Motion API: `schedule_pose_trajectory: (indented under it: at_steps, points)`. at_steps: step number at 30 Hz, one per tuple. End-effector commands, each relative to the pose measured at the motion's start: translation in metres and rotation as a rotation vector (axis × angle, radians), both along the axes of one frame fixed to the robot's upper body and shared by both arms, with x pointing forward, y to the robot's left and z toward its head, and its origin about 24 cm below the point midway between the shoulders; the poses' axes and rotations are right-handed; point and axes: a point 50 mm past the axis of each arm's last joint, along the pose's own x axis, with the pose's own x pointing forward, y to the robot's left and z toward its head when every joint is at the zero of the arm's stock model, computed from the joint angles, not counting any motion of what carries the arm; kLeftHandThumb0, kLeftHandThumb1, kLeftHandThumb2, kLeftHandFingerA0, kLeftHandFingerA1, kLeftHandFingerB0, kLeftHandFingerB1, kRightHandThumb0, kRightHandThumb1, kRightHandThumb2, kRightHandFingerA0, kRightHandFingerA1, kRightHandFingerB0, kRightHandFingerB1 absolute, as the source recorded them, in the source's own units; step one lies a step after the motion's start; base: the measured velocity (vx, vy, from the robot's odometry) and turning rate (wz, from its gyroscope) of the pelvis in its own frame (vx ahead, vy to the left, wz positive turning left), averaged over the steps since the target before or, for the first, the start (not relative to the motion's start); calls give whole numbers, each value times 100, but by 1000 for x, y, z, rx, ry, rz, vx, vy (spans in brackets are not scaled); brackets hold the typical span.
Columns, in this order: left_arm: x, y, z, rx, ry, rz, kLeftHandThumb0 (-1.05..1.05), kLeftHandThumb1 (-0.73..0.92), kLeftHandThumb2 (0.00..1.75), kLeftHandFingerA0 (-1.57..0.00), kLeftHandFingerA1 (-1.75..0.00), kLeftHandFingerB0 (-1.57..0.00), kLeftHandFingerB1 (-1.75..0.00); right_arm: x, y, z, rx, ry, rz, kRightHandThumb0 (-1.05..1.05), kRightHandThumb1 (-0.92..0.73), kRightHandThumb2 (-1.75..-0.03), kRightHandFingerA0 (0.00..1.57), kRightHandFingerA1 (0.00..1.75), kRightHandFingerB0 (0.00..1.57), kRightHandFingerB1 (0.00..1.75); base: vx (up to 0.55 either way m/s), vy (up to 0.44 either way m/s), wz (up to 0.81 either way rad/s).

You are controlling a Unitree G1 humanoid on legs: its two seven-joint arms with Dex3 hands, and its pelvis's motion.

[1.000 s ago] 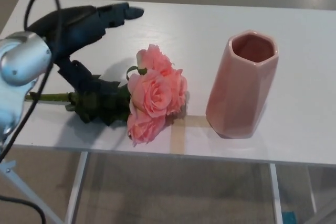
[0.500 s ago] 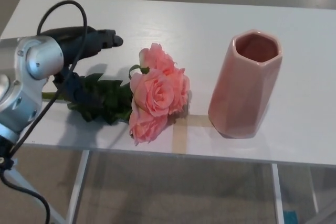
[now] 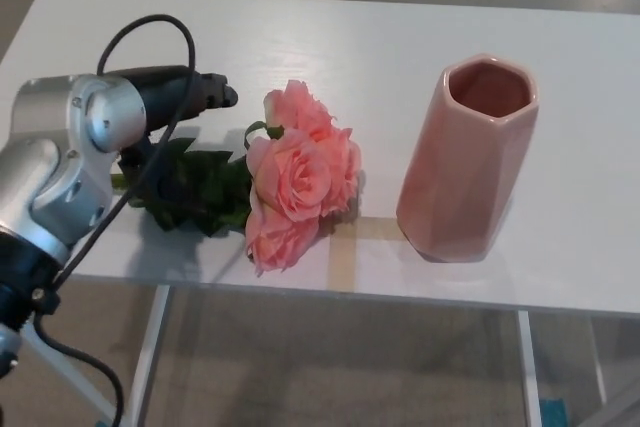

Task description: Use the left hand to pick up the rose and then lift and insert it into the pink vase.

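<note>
Pink blooms of the rose (image 3: 298, 182) lie flat on the white table (image 3: 400, 57), 4 heads bunched together with the green leaves (image 3: 195, 187) and stem running left under the left hand (image 3: 178, 92). The pink vase (image 3: 467, 159) stands upright well to the right, near the table's front edge. The hand sits low over the stem end, but it is open and free, not clenched on the stem. A grip on leaves alone would likely slip, letting the heavy heads droop. A wide swing could knock the vase off the edge. The right hand is out of view.
</note>
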Motion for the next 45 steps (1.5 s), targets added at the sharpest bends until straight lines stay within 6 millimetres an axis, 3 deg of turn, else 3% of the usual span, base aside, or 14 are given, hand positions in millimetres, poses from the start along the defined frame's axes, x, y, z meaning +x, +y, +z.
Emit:
schedule_pose_trajectory:
  at_steps: [1, 10, 22, 27, 28, 31, 32, 35, 36, 37, 38, 41, 42, 45]
  points:
    - [4, -3, -2, 24, -6, -1, -54, 34, 76, -1, -20, -1, -24, -2, -4, 1, 6, 9, -17, -28, -64, -59, 70, 50, 56, 44, 0, 0, 0]
    - [8, 1, -41, 12, 44, 50, -55, 39, 73, -8, -24, -8, -26, -8, -3, -3, 6, 26, -18, -28, -65, -58, 68, 49, 56, 43, 0, 0, 0]
    - [11, -11, -55, -3, 58, 34, -56, 39, 73, -9, -21, -9, -25, 0, -5, 1, 14, 1, -21, -28, -65, -59, 69, 50, 55, 43, 0, 0, 0]
    - [7, -11, -66, 17, 61, -5, -57, 36, 69, -7, -31, -7, -29, -4, -3, -1, 13, 11, -14, -27, -65, -59, 69, 50, 55, 43, 0, 0, 0]
    - [5, -12, -70, 3, 63, -23, -47, 56, 74, -28, -40, -16, -38, -4, -3, -1, 12, 14, -15, -27, -65, -59, 69, 50, 54, 43, 0, 0, 0]
    - [3, -13, -76, -19, 63, -52, -47, 56, 74, -28, -40, -16, -38, -3, -4, -1, 11, 18, -15, -27, -65, -59, 69, 50, 54, 43, 0, 0, 0]
    - [0, -15, -80, -64, 75, -47, -24, 77, 64, -95, -58, -60, -40, -6, -4, -1, 10, 23, -21, -28, -65, -59, 69, 50, 54, 43, 0, 0, 0]
    - [-4, -19, -87, -132, 92, -38, -24, 77, 64, -95, -58, -60, -40, -10, -5, -3, 9, 30, -29, -28, -65, -59, 69, 50, 54, 43, 0, 0, 0]
    - [-6, -21, -88, -129, 67, -46, -20, 73, 63, -112, -69, -76, -48, -9, -5, -2, 10, 25, -33, -27, -65, -59, 69, 50, 55, 43, 0, 0, 0]
    - [-5, -22, -86, -123, 27, -51, -19, 73, 62, -107, -72, -83, -52, -5, -4, -1, 14, 13, -28, -27, -65, -59, 69, 50, 55, 43, 0, 0, 0]
    - [-5, -22, -86, -130, -6, -55, -19, 73, 62, -89, -91, -74, -47, -4, -4, -1, 16, 10, -26, -27, -65, -59, 69, 50, 55, 43, 0, 0, 0]
    - [-7, -22, -88, -145, -56, -62, -20, 72, 61, -92, -79, -63, -42, -4, -5, 0, 17, 10, -28, -28, -65, -59, 69, 50, 55, 43, 0, 0, 0]
    - [-7, -22, -88, -147, -67, -64, -21, 72, 61, -86, -94, -63, -42, -4, -5, 0, 18, 10, -28, -28, -65, -59, 68, 49, 55, 43, 0, 0, 0]
    - [-7, -21, -88, -152, -82, -68, -21, 72, 61, -86, -94, -63, -42, -4, -5, 0, 19, 9, -29, -28, -65, -59, 68, 49, 55, 43, 0, 0, 0]
